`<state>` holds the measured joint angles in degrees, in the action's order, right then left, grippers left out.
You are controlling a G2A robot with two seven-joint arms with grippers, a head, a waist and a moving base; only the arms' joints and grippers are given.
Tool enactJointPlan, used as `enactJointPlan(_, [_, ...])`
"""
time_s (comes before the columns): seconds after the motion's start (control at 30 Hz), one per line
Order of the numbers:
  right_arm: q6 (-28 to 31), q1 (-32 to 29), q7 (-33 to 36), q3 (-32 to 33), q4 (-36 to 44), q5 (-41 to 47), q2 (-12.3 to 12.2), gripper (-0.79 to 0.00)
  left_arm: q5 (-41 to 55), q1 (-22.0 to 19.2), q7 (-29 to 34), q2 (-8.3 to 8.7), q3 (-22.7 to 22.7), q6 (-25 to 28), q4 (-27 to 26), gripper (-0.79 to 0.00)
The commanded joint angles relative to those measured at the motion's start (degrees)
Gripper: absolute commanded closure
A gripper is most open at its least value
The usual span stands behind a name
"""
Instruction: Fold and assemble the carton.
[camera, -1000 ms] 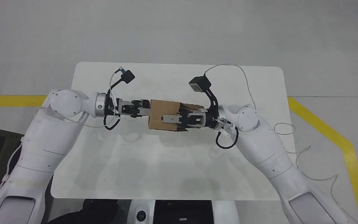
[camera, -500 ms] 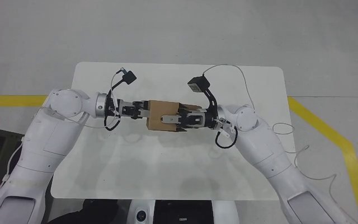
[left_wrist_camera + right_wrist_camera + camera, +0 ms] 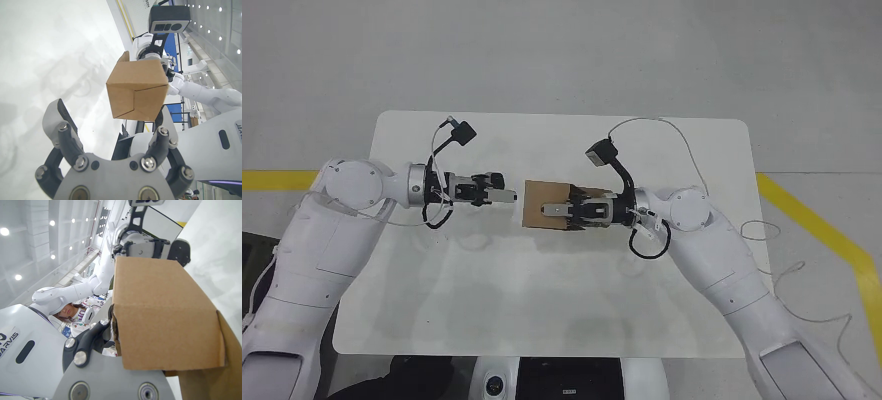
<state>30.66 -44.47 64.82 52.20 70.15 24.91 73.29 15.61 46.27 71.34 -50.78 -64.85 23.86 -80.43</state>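
Above the middle of the white table (image 3: 642, 300), the brown carton (image 3: 547, 203) is held off the surface, long side level. The right gripper (image 3: 554, 211) is clamped on it, one finger lying along the top face. The left gripper (image 3: 508, 197) hangs just beside the carton's other end, not touching, jaws apart.

In the left wrist view that near end looks folded shut, the flap seams meeting flat. A loose flap (image 3: 124, 56) stands out at the end by the right wrist, so I'd say that end is not yet done.

Step in hand, as I read it: one end is closed and the hold sits with the right arm alone. The next move likely calls for the right gripper to set the carton down on the table. There is a risk the closed flaps spring back.
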Motion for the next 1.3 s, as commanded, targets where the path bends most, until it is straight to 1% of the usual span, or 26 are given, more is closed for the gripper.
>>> enactJointPlan(0.0, [-1.8, 0.4, 0.9, -0.5, -1.2, -0.3, 0.1, 0.0, -0.6, 0.3, -0.5, 0.12, -0.5, 0.8, -0.3, -0.785])
enactJointPlan(0.1, [-3.6, 1.4, 2.0, -1.6, -3.8, -0.3, 0.4, 0.0, -1.9, 0.8, -1.5, 0.34, -1.3, 2.8, -0.7, -0.785])
enactJointPlan(0.23, [-4.4, 2.8, 3.1, -2.9, -7.4, 1.4, 1.1, 0.0, -5.5, 1.6, -4.4, 0.62, -2.6, 7.2, -1.4, -0.785])
enactJointPlan(0.43, [-6.2, 5.6, 3.6, -4.9, -13.8, 0.9, 2.2, 0.0, -14.0, 3.8, -12.9, 0.88, -4.7, 16.8, -2.6, -0.785])
enactJointPlan(0.5, [-6.5, 6.3, 3.4, -5.6, -15.4, 0.9, 2.6, 0.0, -18.3, 4.6, -15.9, 0.96, -5.4, 20.5, -3.1, -0.785])
enactJointPlan(0.6, [-6.4, 7.3, 2.5, -6.6, -17.6, 0.6, 3.4, 0.0, -24.2, 6.1, -20.5, 0.97, -5.9, 24.7, -3.4, -0.785])
enactJointPlan(0.67, [-6.1, 7.8, 1.9, -7.3, -19.1, 0.5, 3.9, -0.04, -28.6, 6.9, -23.4, 0.93, -6.2, 27.3, -3.5, -0.785])
enactJointPlan(0.7, [-6.0, 8.1, 1.6, -7.7, -19.8, 0.5, 4.2, -0.086, -30.9, 7.2, -24.8, 0.9, -6.3, 28.6, -3.5, -0.785])
enactJointPlan(0.73, [-5.9, 8.4, 1.4, -8.1, -20.6, 0.4, 4.5, -0.108, -33.4, 7.4, -26.3, 0.87, -6.5, 29.8, -3.5, -0.785])
enactJointPlan(0.87, [-6.0, 9.4, 0.3, -9.0, -22.9, 0.9, 5.5, -0.145, -42.8, 8.3, -32.7, 0.63, -7.0, 33.9, -3.4, -0.785])
enactJointPlan(0.93, [-6.3, 9.8, 0.1, -9.4, -24.0, 1.0, 5.9, -0.166, -47.2, 8.5, -35.4, 0.52, -6.9, 34.1, -4.0, -0.785])
enactJointPlan(1.0, [-6.4, 10.2, -0.2, -9.9, -25.1, 0.9, 6.4, -0.228, -51.0, 8.9, -38.2, 0.49, -6.7, 34.1, -4.4, -0.785])
enactJointPlan(1.07, [-6.2, 10.5, -0.7, -10.1, -26.0, 0.9, 6.8, -0.391, -54.5, 9.3, -41.1, 0.52, -6.3, 34.1, -4.7, -0.785])
enactJointPlan(1.1, [-5.8, 10.6, -1.0, -10.2, -26.3, 0.8, 7.0, -0.665, -56.2, 9.5, -42.5, 0.57, -6.0, 34.1, -4.8, -0.785])
enactJointPlan(1.13, [-5.2, 10.7, -1.4, -10.2, -26.6, 0.7, 7.1, -0.785, -57.8, 9.7, -43.9, 0.63, -5.8, 34.1, -4.8, -0.785])
enactJointPlan(1.27, [-2.8, 10.4, -2.0, -9.4, -26.8, 0.5, 7.1, -0.785, -62.3, 10.4, -48.9, 0.91, -4.1, 34.1, -4.8, -0.785])
